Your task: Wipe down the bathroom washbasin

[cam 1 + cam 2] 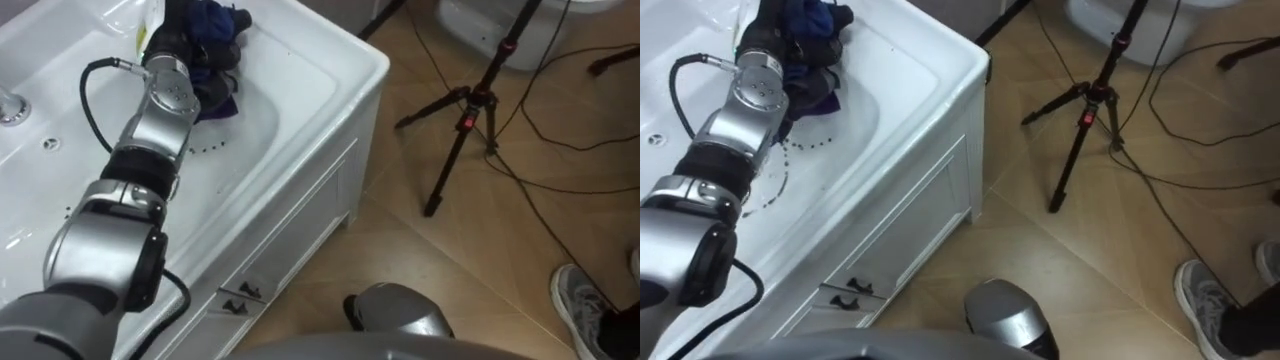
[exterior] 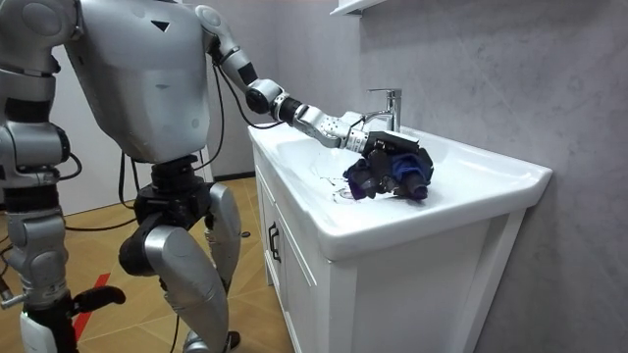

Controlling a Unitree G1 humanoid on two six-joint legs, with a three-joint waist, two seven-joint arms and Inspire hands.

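Observation:
A white basin (image 1: pixel 330 60) sits on a white cabinet, and I stand at its front. My left arm reaches across the bowl from the lower left. At the bowl's far side, my black left hand (image 1: pixel 185 45) presses down with its fingers curled into a bunched dark blue cloth (image 1: pixel 222 22). In the room view the left hand (image 2: pixel 378 147) lies on top of the cloth (image 2: pixel 397 175), near the middle of the basin. Dark specks (image 1: pixel 205 150) mark the bowl just in front of the cloth. My right hand (image 2: pixel 44 331) hangs low at the room view's left edge.
A chrome tap (image 2: pixel 391 103) stands at the basin's back. The cabinet front has dark handles (image 1: pixel 240 295). To the right, on the tiled floor, are a black tripod (image 1: pixel 470 110), trailing cables and a person's grey shoe (image 1: pixel 580 305).

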